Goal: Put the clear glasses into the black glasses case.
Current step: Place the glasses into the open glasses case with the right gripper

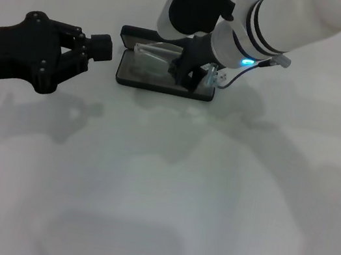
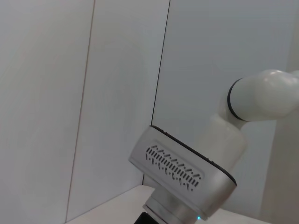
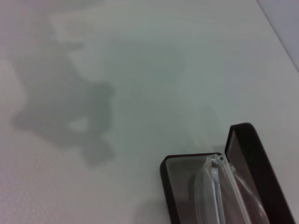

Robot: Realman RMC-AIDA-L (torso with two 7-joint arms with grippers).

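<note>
I see my right gripper (image 1: 190,71) probably clamped on the light, slippery clear glasses (image 1: 156,56) over the black glasses case (image 1: 164,85), best held by the frame.

Right pincer (image 1: 190,73) blocks the black glasses case (image 1: 133,78).

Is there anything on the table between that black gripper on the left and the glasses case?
No: head view shows bare table between left gripper and black glasses case.
</note>
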